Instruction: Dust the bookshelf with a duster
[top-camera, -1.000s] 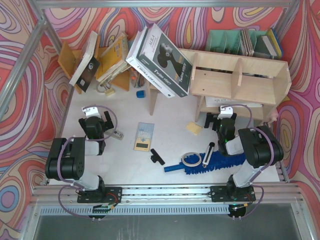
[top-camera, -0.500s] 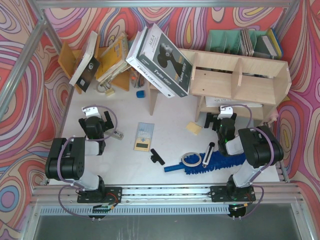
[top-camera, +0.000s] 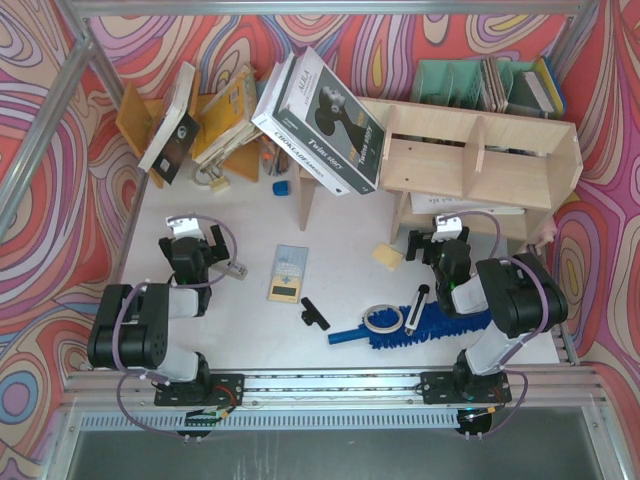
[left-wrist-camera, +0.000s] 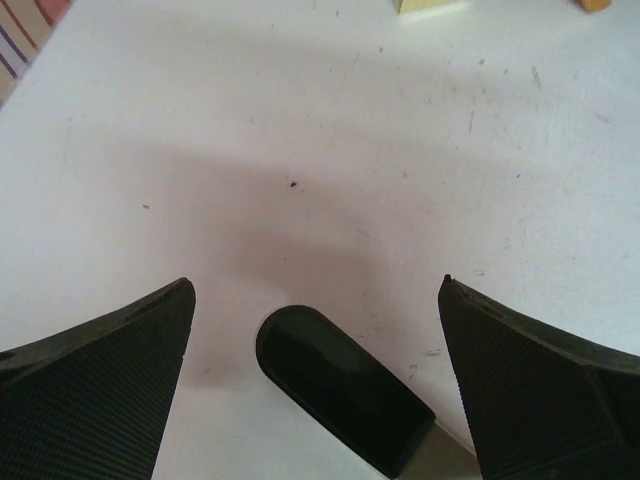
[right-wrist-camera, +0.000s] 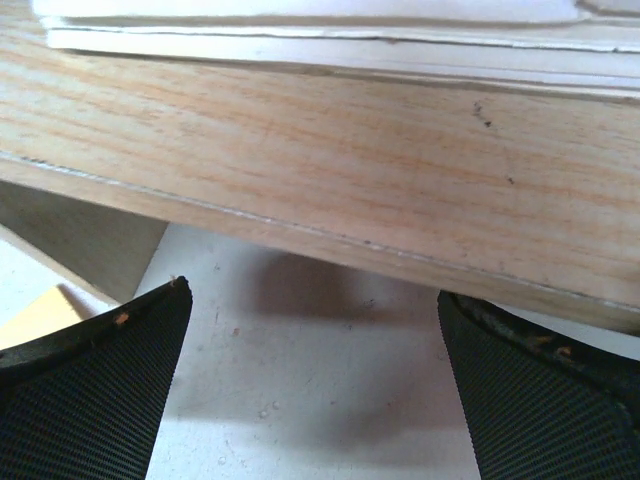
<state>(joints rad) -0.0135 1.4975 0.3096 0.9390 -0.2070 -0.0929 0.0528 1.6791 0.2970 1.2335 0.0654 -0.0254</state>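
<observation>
The bookshelf (top-camera: 480, 165) of pale plywood stands at the back right, and one of its boards (right-wrist-camera: 330, 170) crosses the upper half of the right wrist view. The blue duster (top-camera: 425, 324) lies flat on the table near the right arm's base, with its handle (top-camera: 345, 335) pointing left. My right gripper (top-camera: 437, 240) is open and empty just in front of the shelf's lower board, beyond the duster. In the right wrist view this gripper (right-wrist-camera: 312, 290) hangs over bare table. My left gripper (top-camera: 192, 238) is open over the left side of the table, far from the duster.
A black round-ended object (left-wrist-camera: 340, 385) lies untouched between the left fingers. A large book (top-camera: 320, 110) leans on the shelf's left end. A wooden book rack (top-camera: 205, 120) and green file holder (top-camera: 450, 80) stand behind. A calculator (top-camera: 288, 272), marker (top-camera: 315, 312), tape ring (top-camera: 382, 320) and sponge (top-camera: 388, 256) lie mid-table.
Both grippers have edged slightly toward the arm bases. The duster and everything else on the table lie where they were.
</observation>
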